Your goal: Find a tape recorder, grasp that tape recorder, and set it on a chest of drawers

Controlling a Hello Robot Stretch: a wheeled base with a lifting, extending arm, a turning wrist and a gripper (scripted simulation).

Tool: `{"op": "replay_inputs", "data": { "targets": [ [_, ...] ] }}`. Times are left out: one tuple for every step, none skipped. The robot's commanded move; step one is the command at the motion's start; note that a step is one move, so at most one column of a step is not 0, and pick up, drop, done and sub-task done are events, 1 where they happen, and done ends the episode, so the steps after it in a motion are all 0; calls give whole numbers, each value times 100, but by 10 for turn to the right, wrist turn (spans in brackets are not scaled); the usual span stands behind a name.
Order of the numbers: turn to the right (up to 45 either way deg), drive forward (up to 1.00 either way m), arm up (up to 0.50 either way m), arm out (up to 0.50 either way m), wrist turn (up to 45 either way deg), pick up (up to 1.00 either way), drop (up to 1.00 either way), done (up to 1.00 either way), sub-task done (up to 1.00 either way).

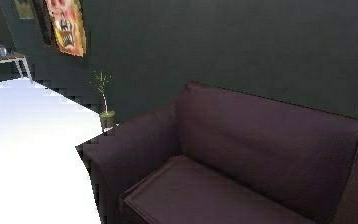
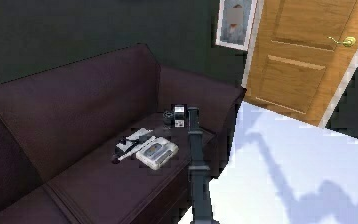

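Jaws state: cannot be told. The arm side view does not show whether they stand apart or together. They sit at the head of the arm [image 2: 197, 168], against the dark seat of the sofa [image 2: 77, 95] with items lying close by, so whether they hold anything cannot be told either.

Step in hand (judged): grasping the tape recorder [image 2: 157, 152]. This is taken to be the flat pale grey box on the sofa seat, toward the sofa's armrest, just beside the upper arm.

Recommended procedure:
1. Centre the jaws over the middle of the box. It lies at a slant to the sofa's front edge, so turn the wrist to span its narrower side.
2. Descend slowly, because the cushion will likely yield and let the box tilt or sink.
3. Keep clear of the thin dark-and-white strip [image 2: 135, 136], which lies just beside the box on the side toward the sofa's backrest.
4. Lift straight up, clear of the sofa's armrest, before retracting.

Hard to make out:
- The fingers merge with the sofa's dark upholstery, so contact with the box cannot be judged.
- The strip's identity is unclear.
- The picture edges cut off part of the sofa.
- A wooden door [image 2: 307, 60] stands beyond the sofa's armrest.
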Motion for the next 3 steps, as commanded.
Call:
{"op": "replay_inputs", "data": {
  "targets": [
    [0, 0, 0, 0, 450, 0, 0, 0, 0],
    [0, 0, 0, 0, 150, 0, 0, 0, 0],
    [0, 0, -30, 0, 0, 0, 0, 0, 0]
  ]
}}
